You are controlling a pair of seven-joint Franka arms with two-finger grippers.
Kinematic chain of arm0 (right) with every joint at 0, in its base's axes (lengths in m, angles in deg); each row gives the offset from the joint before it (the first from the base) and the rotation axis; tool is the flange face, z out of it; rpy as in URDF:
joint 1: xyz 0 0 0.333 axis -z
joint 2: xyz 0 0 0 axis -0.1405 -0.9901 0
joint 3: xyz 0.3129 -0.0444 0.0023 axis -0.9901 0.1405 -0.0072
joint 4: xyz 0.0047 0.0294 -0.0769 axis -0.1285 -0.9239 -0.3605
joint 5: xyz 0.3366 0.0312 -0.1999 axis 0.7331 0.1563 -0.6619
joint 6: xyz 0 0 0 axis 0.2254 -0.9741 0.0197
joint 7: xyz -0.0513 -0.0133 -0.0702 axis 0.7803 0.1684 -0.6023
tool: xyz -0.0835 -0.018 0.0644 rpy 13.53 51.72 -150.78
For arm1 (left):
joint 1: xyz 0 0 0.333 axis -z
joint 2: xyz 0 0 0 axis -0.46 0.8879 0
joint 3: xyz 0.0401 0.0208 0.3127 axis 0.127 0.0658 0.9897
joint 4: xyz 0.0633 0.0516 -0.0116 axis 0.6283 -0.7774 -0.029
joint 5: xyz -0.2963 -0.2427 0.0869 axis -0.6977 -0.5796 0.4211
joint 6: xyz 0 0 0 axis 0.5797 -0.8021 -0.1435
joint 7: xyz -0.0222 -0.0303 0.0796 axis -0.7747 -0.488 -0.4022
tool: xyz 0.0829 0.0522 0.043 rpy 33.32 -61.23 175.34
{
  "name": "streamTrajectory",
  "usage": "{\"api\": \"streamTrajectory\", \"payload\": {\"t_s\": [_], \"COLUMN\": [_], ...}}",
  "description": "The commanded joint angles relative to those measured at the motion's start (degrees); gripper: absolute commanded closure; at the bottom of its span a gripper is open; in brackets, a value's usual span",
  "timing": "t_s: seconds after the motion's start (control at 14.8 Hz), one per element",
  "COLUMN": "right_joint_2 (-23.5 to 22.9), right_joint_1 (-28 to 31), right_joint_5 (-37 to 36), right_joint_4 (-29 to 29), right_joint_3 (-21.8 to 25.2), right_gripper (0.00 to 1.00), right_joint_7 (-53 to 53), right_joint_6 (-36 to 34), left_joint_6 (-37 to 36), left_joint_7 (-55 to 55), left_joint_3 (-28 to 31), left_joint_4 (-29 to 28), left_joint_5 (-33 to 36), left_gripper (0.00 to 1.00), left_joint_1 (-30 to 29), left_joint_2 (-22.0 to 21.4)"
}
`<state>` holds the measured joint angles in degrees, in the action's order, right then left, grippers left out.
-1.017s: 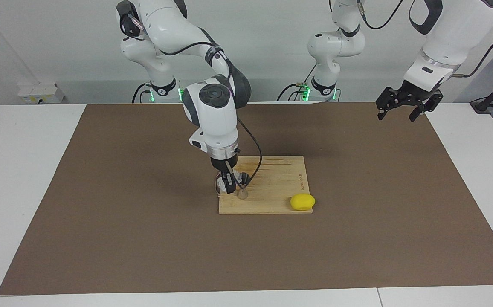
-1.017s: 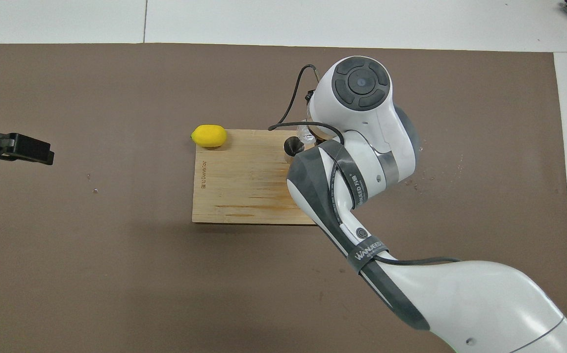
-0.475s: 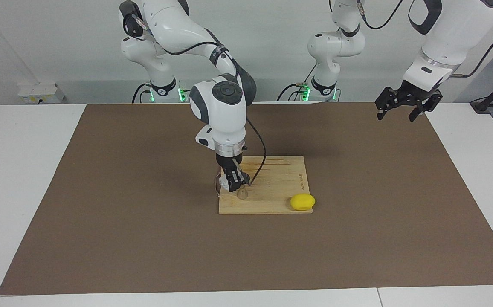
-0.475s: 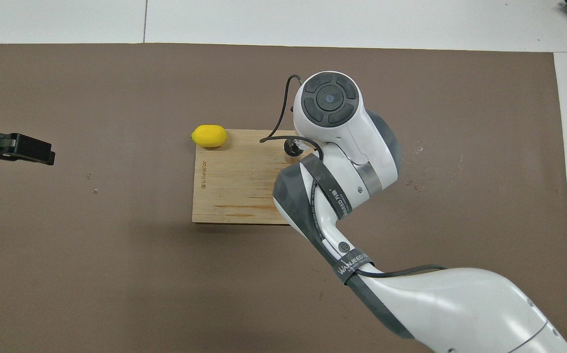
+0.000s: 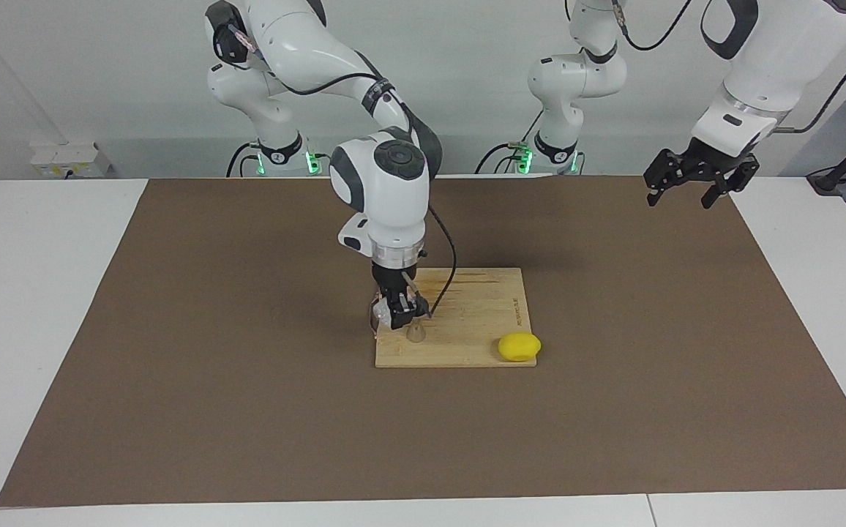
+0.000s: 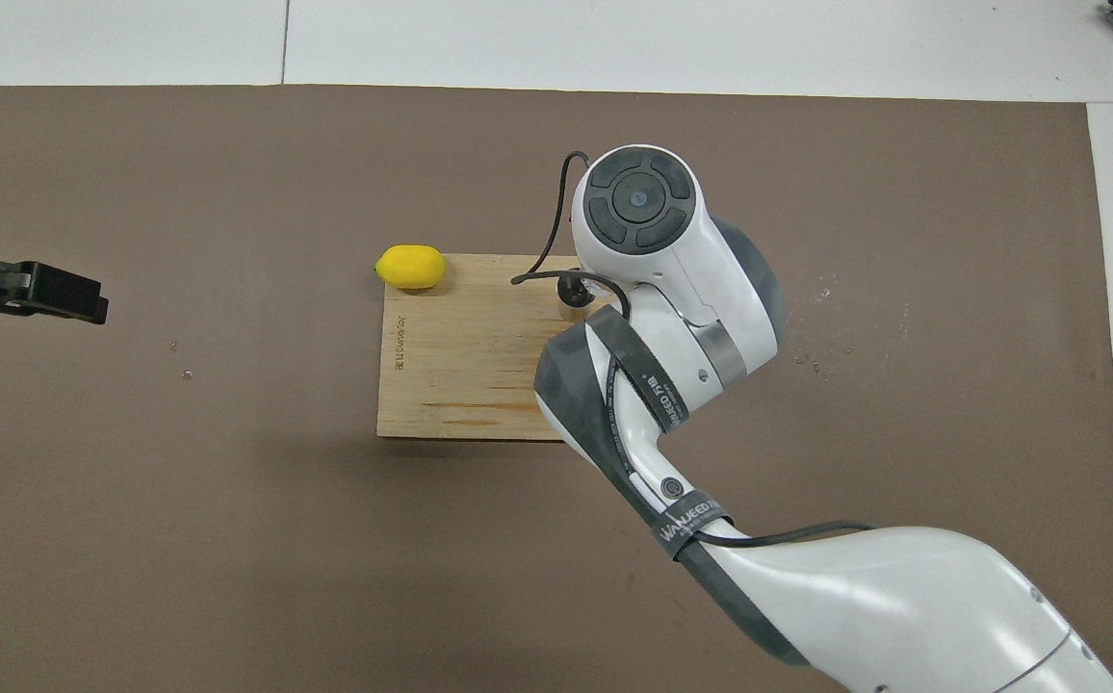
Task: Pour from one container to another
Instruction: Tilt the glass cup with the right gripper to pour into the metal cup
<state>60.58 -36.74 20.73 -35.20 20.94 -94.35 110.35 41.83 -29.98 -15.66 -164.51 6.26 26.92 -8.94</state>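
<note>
The right claw (image 5: 398,316) is low over the wooden cutting board (image 5: 481,322), at the board's corner toward the right arm's end of the desk. It is pinched on the small clear ribbed glass cup (image 5: 379,313), which shows in the facing view as a pale, transparent shape just beside the claw's dark fingers (image 5: 394,319). Whether the cup is upright or tilted cannot be made out. The small silver metal jigger (image 5: 416,334) stands upright on the board directly under the claw, its narrow waist visible below the fingertips; the cup sits just above and beside its mouth. In the overhead view the right arm's wrist covers the cup and most of the claw, and only the jigger (image 6: 573,292) peeks out at the edge of the arm, with a black cable looping over it.

A yellow lemon (image 5: 519,346) rests at the board's corner toward the left arm's end, on the edge farther from the robots, partly overhanging onto the brown mat (image 5: 211,366) that covers the desk (image 5: 35,293). It lies well apart from the jigger.

The left claw (image 5: 689,187) waits in the air, fingers spread and holding nothing, over the mat's edge near the left arm's end of the desk.
</note>
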Motion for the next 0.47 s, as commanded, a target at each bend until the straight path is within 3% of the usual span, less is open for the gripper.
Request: {"api": "streamTrajectory", "payload": {"t_s": [0.0,0.41], "right_joint_2": [0.62,0.62], "right_joint_1": [0.01,-0.52], "right_joint_5": [-1.82,-2.78], "right_joint_4": [-0.37,0.07], "right_joint_3": [-0.51,-0.51], "right_gripper": [0.67,0.67], "right_joint_7": [-0.32,-0.32], "right_joint_6": [-0.67,-1.81], "left_joint_6": [-0.2,-0.2], "left_joint_7": [-0.57,-0.57], "left_joint_3": [0.11,0.11], "left_joint_4": [-0.3,-0.3], "left_joint_5": [-0.56,-0.56], "left_gripper": [0.0,0.0], "left_joint_1": [-0.14,-0.05], "left_joint_2": [-0.34,-0.34]}}
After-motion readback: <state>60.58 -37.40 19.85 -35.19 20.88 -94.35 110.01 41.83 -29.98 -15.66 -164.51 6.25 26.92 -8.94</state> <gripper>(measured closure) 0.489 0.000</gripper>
